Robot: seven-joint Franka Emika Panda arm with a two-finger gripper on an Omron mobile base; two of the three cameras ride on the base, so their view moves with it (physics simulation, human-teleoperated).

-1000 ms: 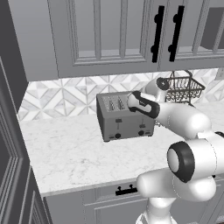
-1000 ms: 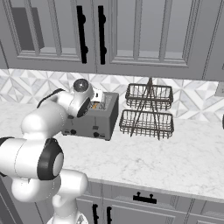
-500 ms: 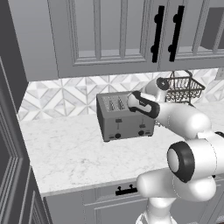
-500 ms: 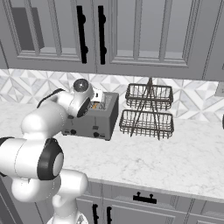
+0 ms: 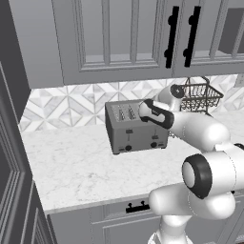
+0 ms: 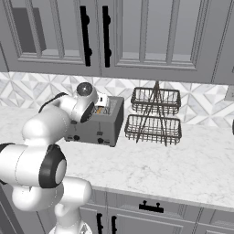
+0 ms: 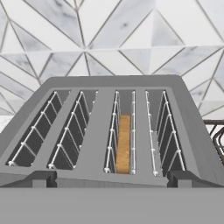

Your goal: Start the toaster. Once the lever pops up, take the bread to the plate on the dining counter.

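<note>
The bread point(image 7: 124, 143) stands on edge, sunk in the third slot from the left in the hand view of the grey four-slot toaster point(image 5: 135, 127). The toaster sits on the marble worktop point(image 5: 76, 167) against the tiled backsplash point(image 5: 66, 105). The gripper point(image 7: 112, 179) hovers above its front edge, jaws spread wide, holding nothing. A two-tier wire basket point(image 6: 154, 115) stands just beside the toaster.

The arm hides the toaster's point(image 5: 136, 131) right end in the left base view and its left top in the right base view. Only the bread's point(image 7: 124, 144) top edge shows in its slot. The wire rack point(image 5: 201, 96) is partly behind the arm.
</note>
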